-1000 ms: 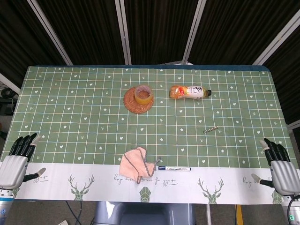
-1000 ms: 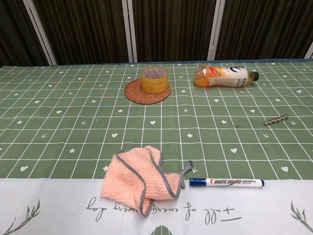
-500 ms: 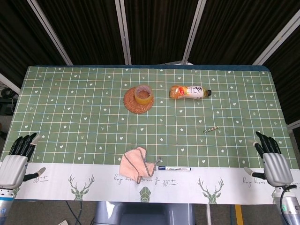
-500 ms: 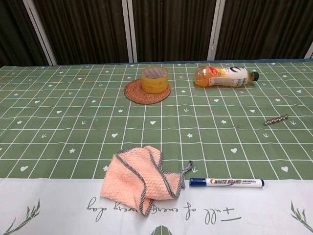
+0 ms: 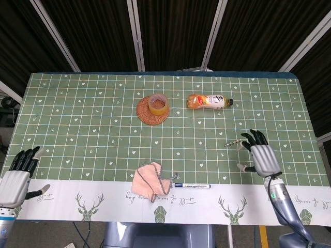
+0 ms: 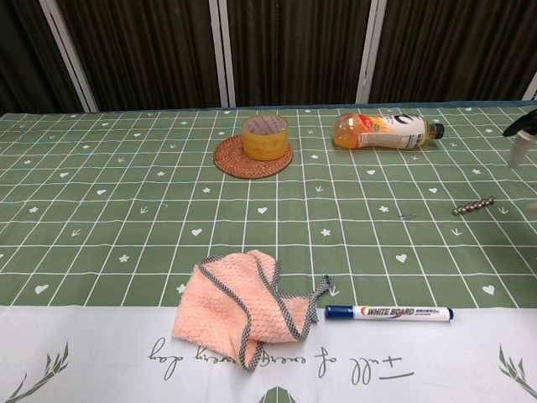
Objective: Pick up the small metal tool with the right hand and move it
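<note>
The small metal tool [image 5: 232,142], a thin silvery rod with a beaded or threaded look, lies flat on the green checked tablecloth covering the surface [image 5: 77,119], toward the right side and roughly midway between the near and far edges. The right hand [image 5: 262,155] sits just beside it on the right, with its dark fingers [image 5: 254,137] spread apart and pointing toward the far edge; they hold nothing, and whether a fingertip touches the tool cannot be told. In the chest view only a sliver of this hand [image 6: 522,138] shows at the right border, above the tool [image 6: 473,205].

The left hand [image 5: 16,176] rests at the near left corner, fingers extended and slightly apart, empty.

An orange drink bottle with a dark cap [image 5: 209,101] lies on its side toward the far edge. Left of it a yellow roll of tape [image 5: 158,104] stands on a round woven straw coaster [image 5: 145,114]. Near the front edge lies a crumpled peach cloth with grey trim [image 5: 148,181], and just to its right a whiteboard marker with a blue cap [image 5: 192,185], on the white border strip
</note>
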